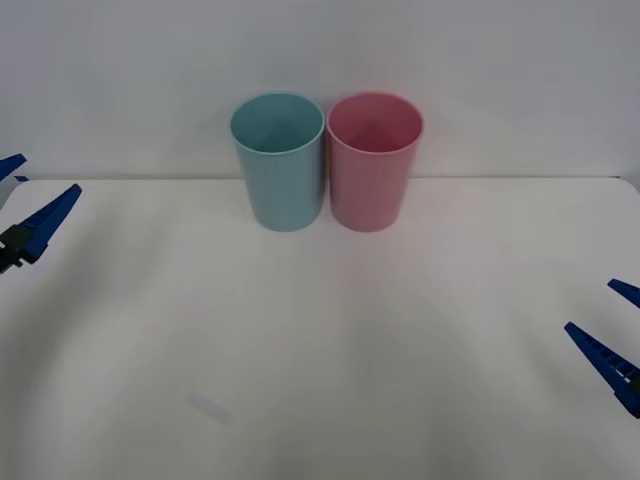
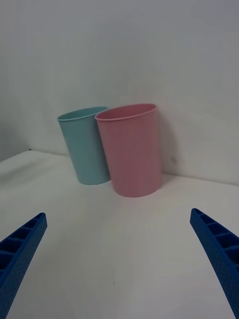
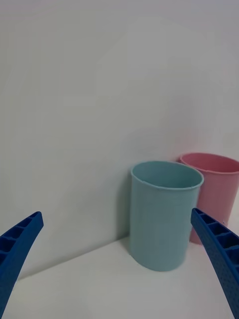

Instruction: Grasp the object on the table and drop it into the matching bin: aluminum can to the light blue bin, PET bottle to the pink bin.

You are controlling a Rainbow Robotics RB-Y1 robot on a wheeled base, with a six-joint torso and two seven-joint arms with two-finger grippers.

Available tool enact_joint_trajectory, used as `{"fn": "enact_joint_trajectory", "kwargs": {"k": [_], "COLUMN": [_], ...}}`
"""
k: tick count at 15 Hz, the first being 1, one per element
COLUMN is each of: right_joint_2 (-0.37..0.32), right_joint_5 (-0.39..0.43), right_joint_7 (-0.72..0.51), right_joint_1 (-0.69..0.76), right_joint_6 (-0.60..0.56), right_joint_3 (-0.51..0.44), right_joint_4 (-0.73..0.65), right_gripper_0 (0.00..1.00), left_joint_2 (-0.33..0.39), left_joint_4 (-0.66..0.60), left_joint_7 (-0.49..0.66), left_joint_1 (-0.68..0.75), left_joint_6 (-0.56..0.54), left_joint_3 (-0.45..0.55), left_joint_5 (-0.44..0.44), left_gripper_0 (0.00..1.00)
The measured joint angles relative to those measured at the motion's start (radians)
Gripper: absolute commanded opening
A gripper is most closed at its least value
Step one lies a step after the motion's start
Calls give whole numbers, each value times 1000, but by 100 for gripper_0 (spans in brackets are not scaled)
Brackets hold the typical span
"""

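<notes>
White table [image 1: 320,360] fills most of the front view, plain and flat, with a white wall behind it. At the far edge, right up against that wall, two bins stand upright side by side: the blue bin [image 1: 279,160] toward the robot's left and the pink bin [image 1: 373,160] toward its right. They're just beside each other, touching or nearly so, hard to say which. Both mouths face up, and nothing can be made out inside from this angle.

The can isn't anywhere to be seen on the table, so its spot can't be told.

The left gripper [image 1: 25,205] hangs at the table's left edge, blue ribbed fingers spread wide apart with nothing between them. Its wrist view looks at the blue bin [image 3: 164,219] with the pink bin [image 3: 216,189] peeking out behind.

The right gripper [image 1: 615,330] sits at the right edge, nearer the robot, also wide open and holding nothing. Its wrist view has the pink bin [image 2: 130,149] in front and the blue bin [image 2: 82,144] just behind it.
</notes>
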Motion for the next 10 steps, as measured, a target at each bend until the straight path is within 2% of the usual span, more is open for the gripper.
{"fn": "enact_joint_trajectory", "kwargs": {"k": [4, 7, 10], "right_joint_2": [0, 0, 0], "right_joint_5": [0, 0, 0], "right_joint_7": [0, 0, 0], "right_joint_1": [0, 0, 0], "right_joint_6": [0, 0, 0], "right_joint_3": [0, 0, 0], "right_joint_4": [0, 0, 0], "right_gripper_0": [100, 100, 100], "left_joint_2": [51, 110, 127], "left_joint_4": [-1, -2, -2], "left_joint_7": [-79, -104, -127], "left_joint_1": [143, 237, 292], "left_joint_6": [-83, -104, -119], "left_joint_3": [61, 67, 71], "left_joint_5": [74, 137, 160], "left_gripper_0": [100, 100, 100]}}
